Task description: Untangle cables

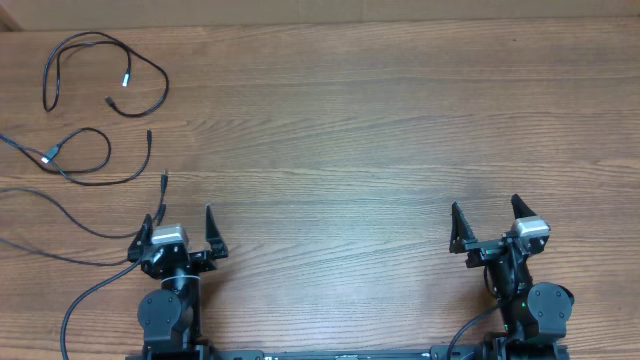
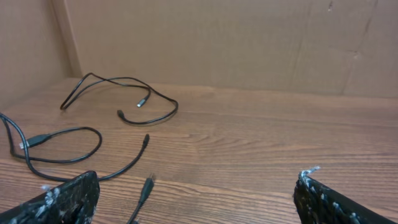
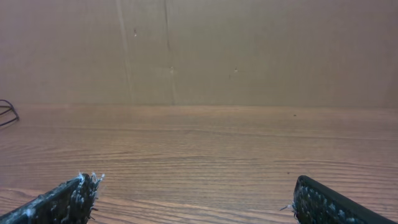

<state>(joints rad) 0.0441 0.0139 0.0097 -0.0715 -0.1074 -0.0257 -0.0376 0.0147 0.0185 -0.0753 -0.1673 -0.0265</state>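
Observation:
Thin black cables lie apart on the wooden table at the far left. One looped cable (image 1: 100, 70) with a silver tip lies at the back; it also shows in the left wrist view (image 2: 124, 93). A second cable (image 1: 95, 160) with a silver plug loops nearer; in the left wrist view (image 2: 68, 146) it lies left of centre. A third cable's plug end (image 1: 163, 183) points just ahead of my left gripper (image 1: 183, 222), and shows between its fingers (image 2: 146, 186). My left gripper (image 2: 196, 193) is open and empty. My right gripper (image 1: 486, 215) is open and empty at the front right, far from the cables (image 3: 196, 193).
A cardboard wall (image 2: 249, 43) stands behind the table's far edge and also fills the upper half of the right wrist view (image 3: 249, 50). Long black cords (image 1: 60, 215) run in from the left edge toward the left arm base.

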